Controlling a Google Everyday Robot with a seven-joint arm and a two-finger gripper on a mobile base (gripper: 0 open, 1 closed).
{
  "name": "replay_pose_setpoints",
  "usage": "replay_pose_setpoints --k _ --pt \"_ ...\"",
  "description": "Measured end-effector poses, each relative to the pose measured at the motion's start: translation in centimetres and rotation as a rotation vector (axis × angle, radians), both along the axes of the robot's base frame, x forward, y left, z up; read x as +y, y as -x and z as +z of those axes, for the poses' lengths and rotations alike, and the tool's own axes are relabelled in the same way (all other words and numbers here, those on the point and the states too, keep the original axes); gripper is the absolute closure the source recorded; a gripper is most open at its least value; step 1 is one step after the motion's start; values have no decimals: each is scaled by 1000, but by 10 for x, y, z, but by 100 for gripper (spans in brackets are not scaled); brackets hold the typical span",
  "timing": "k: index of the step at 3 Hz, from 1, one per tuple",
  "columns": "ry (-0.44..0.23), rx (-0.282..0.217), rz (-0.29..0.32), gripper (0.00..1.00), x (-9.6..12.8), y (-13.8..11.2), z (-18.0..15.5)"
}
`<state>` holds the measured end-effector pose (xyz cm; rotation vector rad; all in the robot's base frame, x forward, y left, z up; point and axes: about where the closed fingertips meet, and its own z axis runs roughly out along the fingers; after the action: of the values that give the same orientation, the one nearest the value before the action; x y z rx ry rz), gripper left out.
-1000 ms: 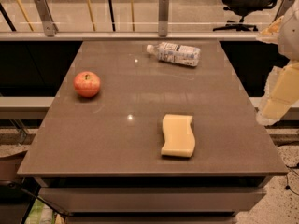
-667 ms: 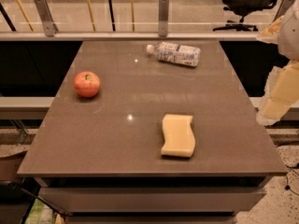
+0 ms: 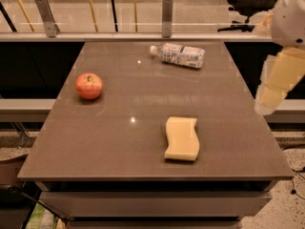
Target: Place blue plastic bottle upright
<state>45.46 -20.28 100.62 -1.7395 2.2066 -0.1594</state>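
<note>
Table [image 3: 143, 142] glossy; bottle [image 3: 180, 55] clear plastic; claw [image 3: 267, 104] matt plastic, beyond right edge.

1. The blue plastic bottle [image 3: 178, 55] is clear, with a white cap and a white-and-pale-blue label.
2. It lies on its side near the table's [image 3: 119, 142] far edge, cap pointing left.
3. The gripper [image 3: 267, 101] hangs off the table's right edge.

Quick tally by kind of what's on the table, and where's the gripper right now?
Bottle: 1, the blue plastic bottle, lying on its side
Apple: 1, red
Sponge: 1, yellow
Total: 3
The gripper is off the right edge of the table, apart from all three.
</note>
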Motion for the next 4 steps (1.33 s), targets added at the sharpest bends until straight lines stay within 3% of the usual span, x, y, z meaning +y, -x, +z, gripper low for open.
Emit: replay_pose_setpoints --k 1,2,4 --pt "20 39 6 0 7 -23 4" --pt "18 48 1 0 15 -47 5" --pt "25 22 -38 0 27 -97 4"
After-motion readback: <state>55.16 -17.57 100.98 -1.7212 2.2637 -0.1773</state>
